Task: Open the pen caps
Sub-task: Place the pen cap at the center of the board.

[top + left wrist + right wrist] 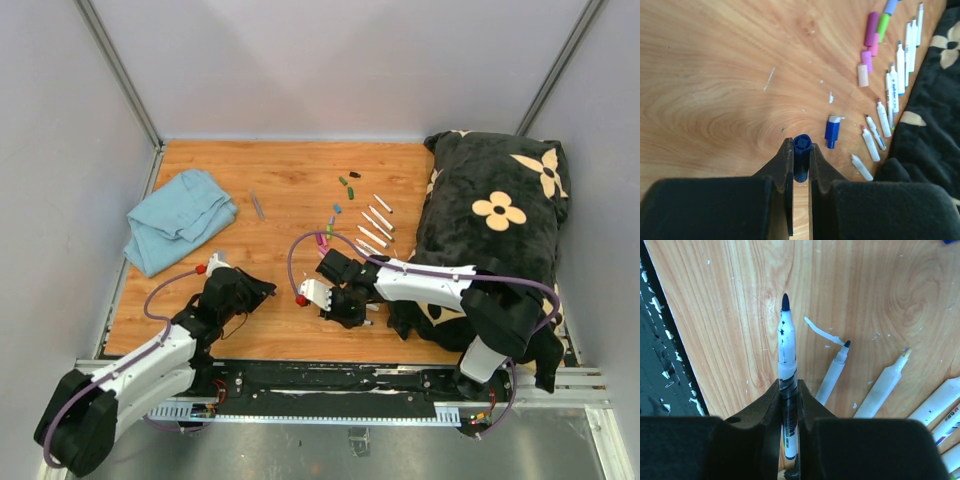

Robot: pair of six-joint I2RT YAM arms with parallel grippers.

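My left gripper (801, 156) is shut on a small blue pen cap (802, 148), its open end facing out; in the top view this gripper (260, 291) is low over the wood near the front left. My right gripper (788, 390) is shut on a white marker (785, 342) with a bare dark tip; in the top view it (348, 310) is near the front edge. Another blue cap (833, 131) lies on the table. Pink, purple and green caps (870, 37) lie further off. Uncapped white barrels (880, 120) lie in a row by the pillow.
A black pillow with cream flowers (495, 230) fills the right side, right beside the pens. A folded blue cloth (180, 218) lies at the back left. Two uncapped markers (832, 372) lie right of my right gripper. The black front rail (660, 365) is close by.
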